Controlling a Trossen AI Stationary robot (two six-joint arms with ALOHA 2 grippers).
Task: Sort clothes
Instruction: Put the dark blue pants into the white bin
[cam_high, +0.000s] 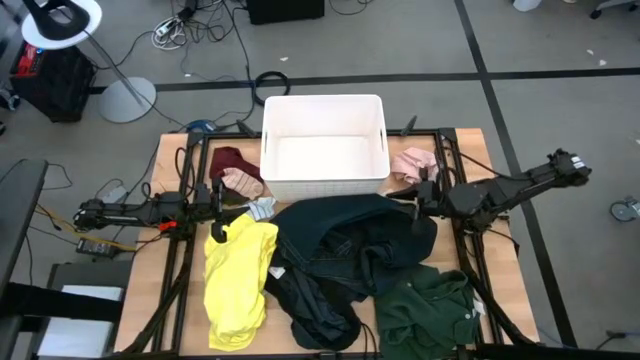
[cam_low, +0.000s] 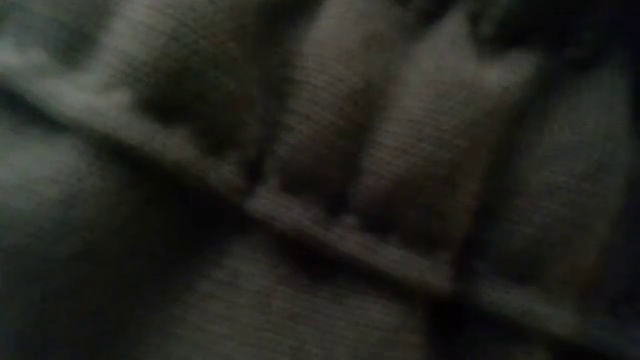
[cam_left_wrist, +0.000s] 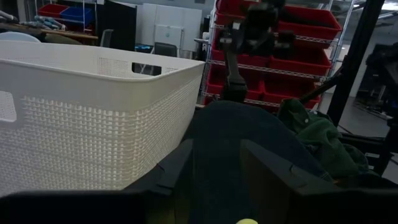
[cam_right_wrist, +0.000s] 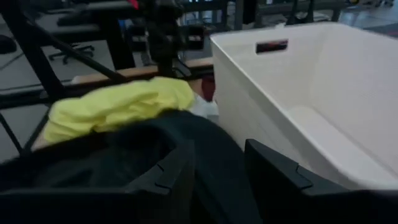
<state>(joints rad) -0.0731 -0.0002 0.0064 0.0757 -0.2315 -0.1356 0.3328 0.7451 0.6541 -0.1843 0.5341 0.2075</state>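
The left gripper (cam_high: 218, 232) hangs at centre-left of the high view, over the top edge of the yellow shirt (cam_high: 238, 282); its wrist view shows the fingers (cam_left_wrist: 176, 168) spread with nothing between them. The right gripper (cam_high: 418, 208) sits right of centre at the edge of the black top (cam_high: 340, 250), fingers (cam_right_wrist: 176, 165) likewise parted and empty. Clothes fill the lower middle: dark green top (cam_high: 432, 312) lower right, maroon piece (cam_high: 232, 160) and pink piece (cam_high: 412, 164) flanking the white bin (cam_high: 325, 112). All are probably light, limp and overlapping, so pinch a raised fold at a free edge, or a neighbour may drag along
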